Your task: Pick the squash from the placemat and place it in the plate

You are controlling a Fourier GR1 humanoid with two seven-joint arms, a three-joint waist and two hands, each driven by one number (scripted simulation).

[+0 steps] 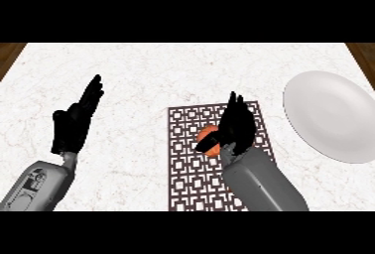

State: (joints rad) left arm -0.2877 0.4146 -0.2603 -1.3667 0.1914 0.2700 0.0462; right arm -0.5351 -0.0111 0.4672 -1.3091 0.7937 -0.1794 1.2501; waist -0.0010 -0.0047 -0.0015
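Squash [208, 133] pinched in right robot hand [236, 124]; we'd lift clear of placemat [190, 173], then swing to plate [330, 119].

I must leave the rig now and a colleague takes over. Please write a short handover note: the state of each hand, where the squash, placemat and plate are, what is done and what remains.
Left hand: open, fingers up, resting at the left of the counter, holding nothing.
Right hand: over the placemat, thumb curled across the squash.
Squash: at the placemat's upper middle; I cannot tell if it is lifted.
Plate: to the right of the placemat, nothing on it.
Done: reach and grasp.
Left: lift, carry right, set the squash in the plate, release.
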